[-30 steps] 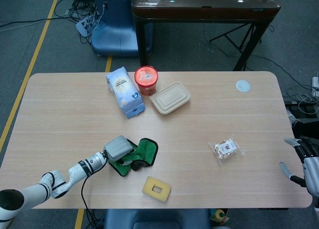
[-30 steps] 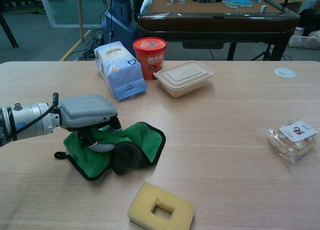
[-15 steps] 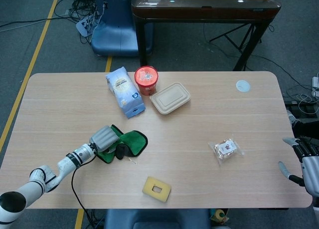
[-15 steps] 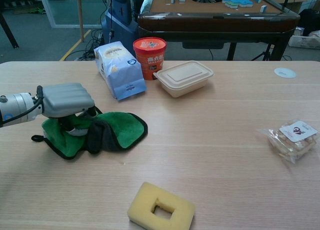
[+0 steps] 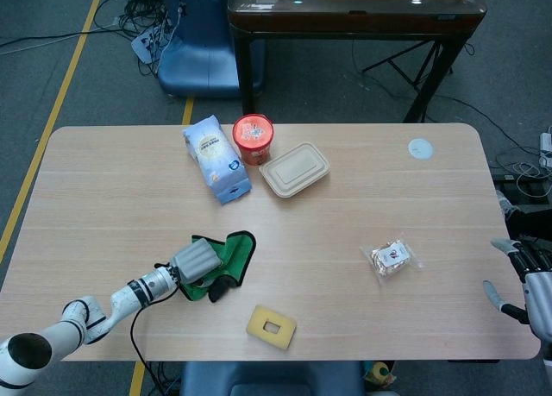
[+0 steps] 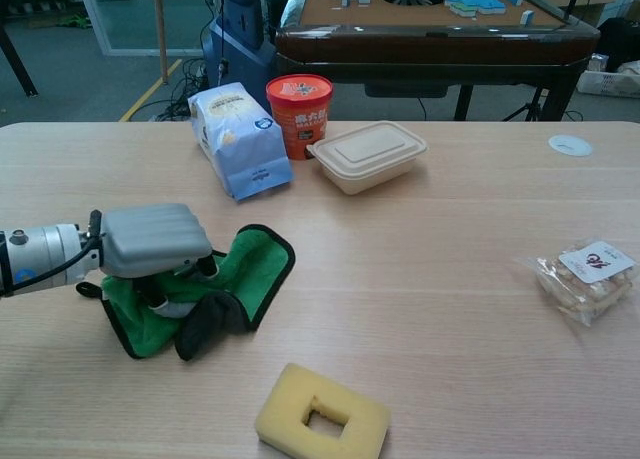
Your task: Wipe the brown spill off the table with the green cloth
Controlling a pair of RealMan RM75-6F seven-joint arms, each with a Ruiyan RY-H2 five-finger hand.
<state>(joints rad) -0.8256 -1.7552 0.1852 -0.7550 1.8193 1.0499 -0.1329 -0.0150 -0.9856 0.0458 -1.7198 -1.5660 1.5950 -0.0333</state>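
The green cloth, black-edged and bunched up, lies on the wooden table at the front left. My left hand presses down on its left part, dark fingers curled into the folds. No brown spill shows on the table in either view. My right hand hangs past the table's right edge with its fingers apart, holding nothing; the chest view does not show it.
A yellow sponge with a square hole lies just in front of the cloth. A blue-white bag, a red cup and a beige lidded box stand behind. A snack packet lies to the right.
My left hand dragged the cloth left and away, then back toward the front edge, leaving it more bunched. The right hand has not moved.
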